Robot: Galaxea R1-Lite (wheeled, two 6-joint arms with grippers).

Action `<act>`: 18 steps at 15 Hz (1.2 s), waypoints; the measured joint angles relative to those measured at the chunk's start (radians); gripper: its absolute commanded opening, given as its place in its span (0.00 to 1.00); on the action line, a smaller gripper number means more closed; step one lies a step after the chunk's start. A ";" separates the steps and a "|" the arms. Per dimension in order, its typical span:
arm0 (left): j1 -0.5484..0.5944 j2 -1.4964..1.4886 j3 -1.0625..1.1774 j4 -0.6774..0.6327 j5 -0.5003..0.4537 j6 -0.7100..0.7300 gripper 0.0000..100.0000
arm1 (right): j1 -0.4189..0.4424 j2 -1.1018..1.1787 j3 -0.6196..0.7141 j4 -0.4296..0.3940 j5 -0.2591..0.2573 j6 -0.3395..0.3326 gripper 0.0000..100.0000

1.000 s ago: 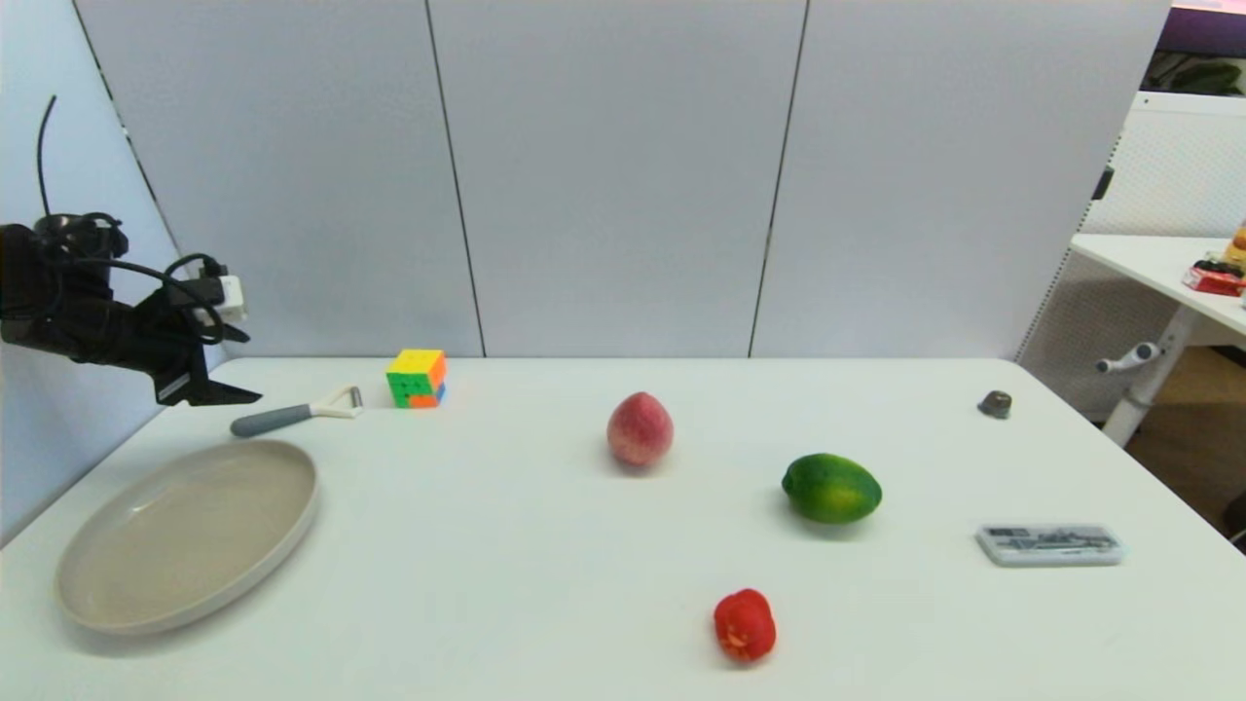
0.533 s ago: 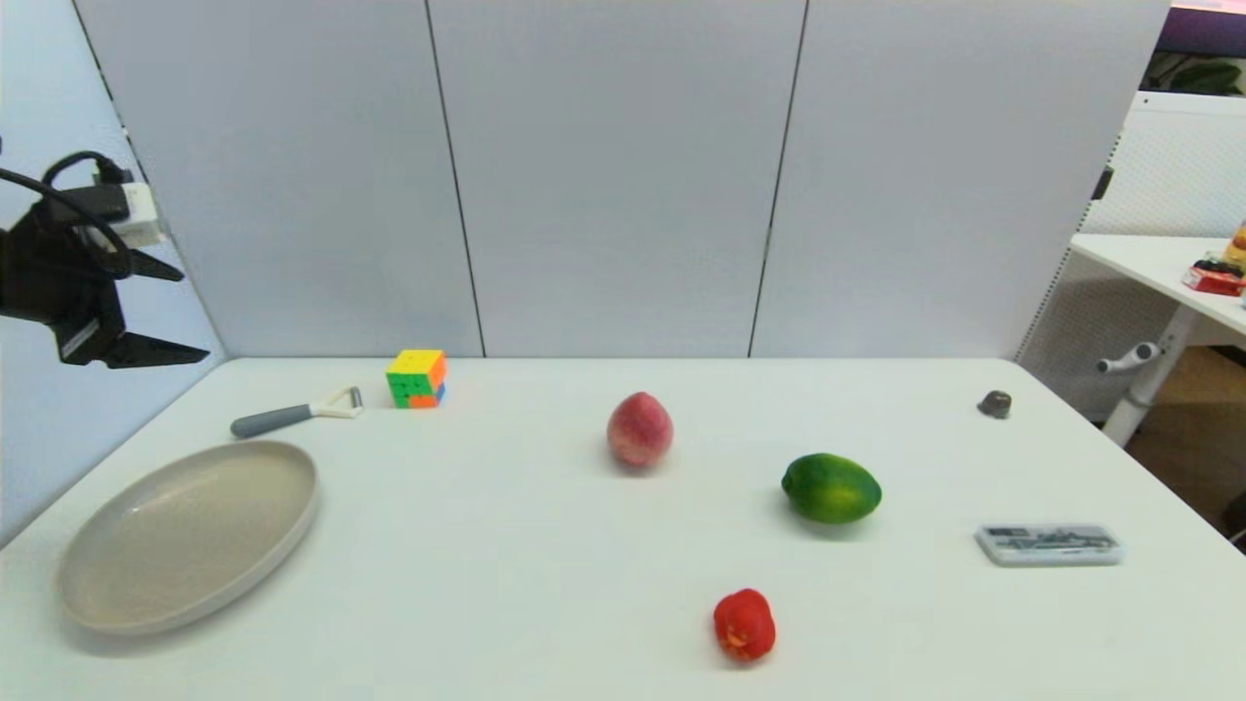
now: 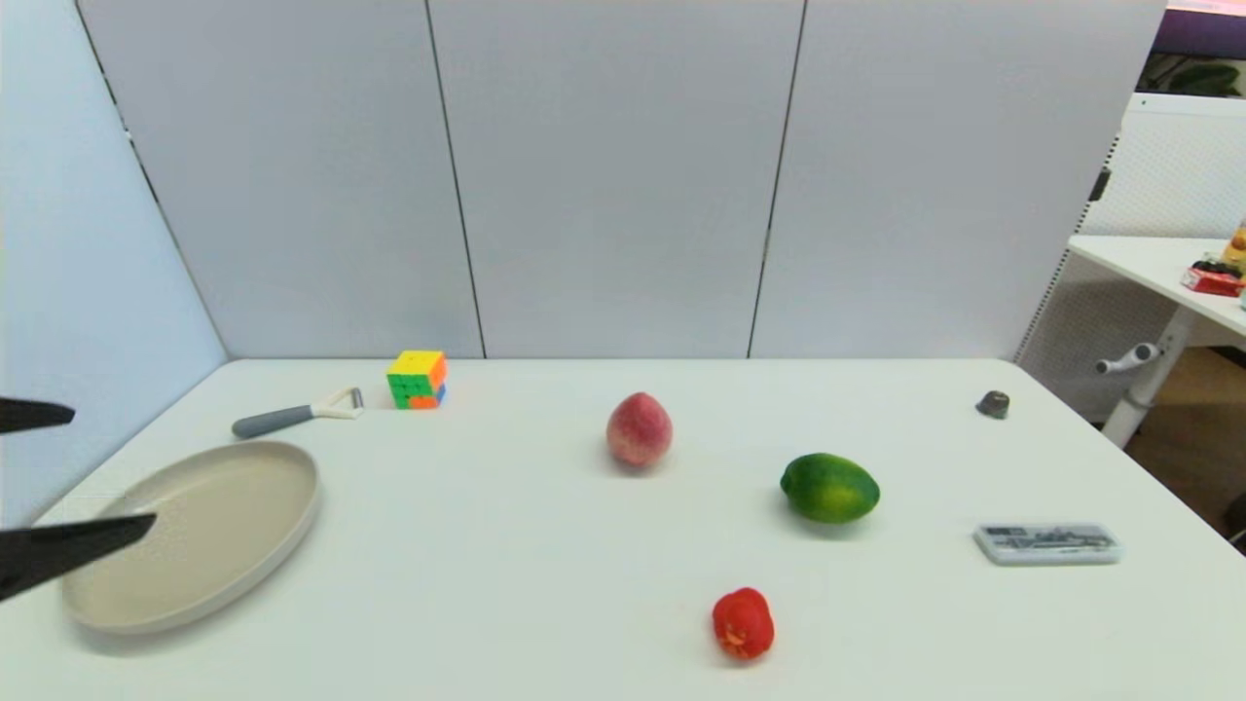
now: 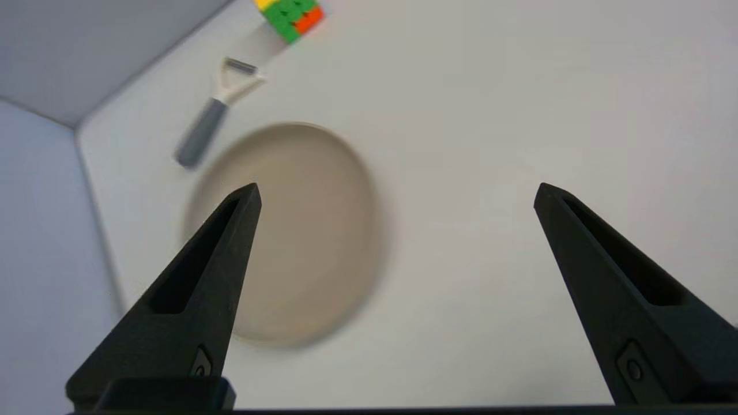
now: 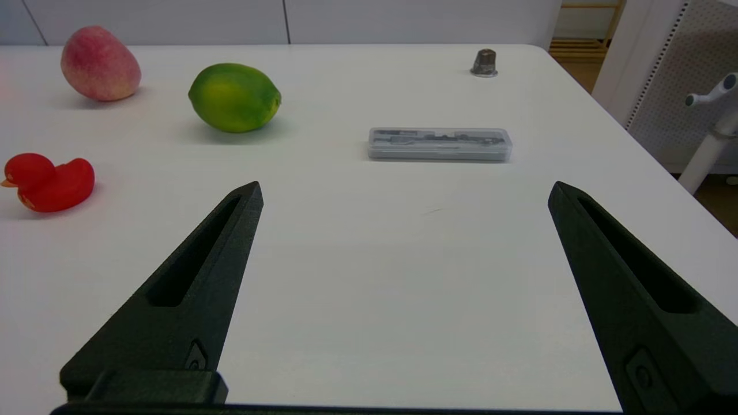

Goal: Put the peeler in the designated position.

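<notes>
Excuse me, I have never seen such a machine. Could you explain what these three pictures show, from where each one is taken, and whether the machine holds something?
This is a two-armed robot at a white table. The wide picture comes from a camera on its head. The other two come from cameras on its wrists, so the two black spikes at the bottom are that arm's own fingers.

The left gripper is open and empty, above the beige plate. The right gripper is also open and empty, low over bare table.

On the table lie the peeler, resting between the plate and a colour cube, then a peach, a green fruit, a red toy duck, a clear case and a small dark object. Nothing is held.
</notes>
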 measured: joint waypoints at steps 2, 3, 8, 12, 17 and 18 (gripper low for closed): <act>-0.093 -0.190 0.187 -0.105 0.064 -0.177 1.00 | -0.001 0.000 0.000 0.000 0.000 0.000 1.00; -0.127 -0.277 0.281 -0.184 0.089 -0.242 1.00 | 0.000 0.000 0.000 0.000 0.000 0.000 1.00; -0.187 -0.610 0.565 -0.540 0.206 -0.325 1.00 | 0.000 0.000 0.000 0.000 0.000 0.000 1.00; -0.204 -0.745 0.766 -0.603 0.289 -0.355 1.00 | 0.000 0.000 0.000 0.000 0.000 0.000 1.00; -0.191 -0.939 0.957 -0.616 0.370 -0.444 1.00 | 0.000 0.000 0.000 0.000 0.000 0.000 1.00; -0.189 -0.961 0.972 -0.617 0.384 -0.490 1.00 | 0.000 0.000 0.000 0.000 0.000 0.000 1.00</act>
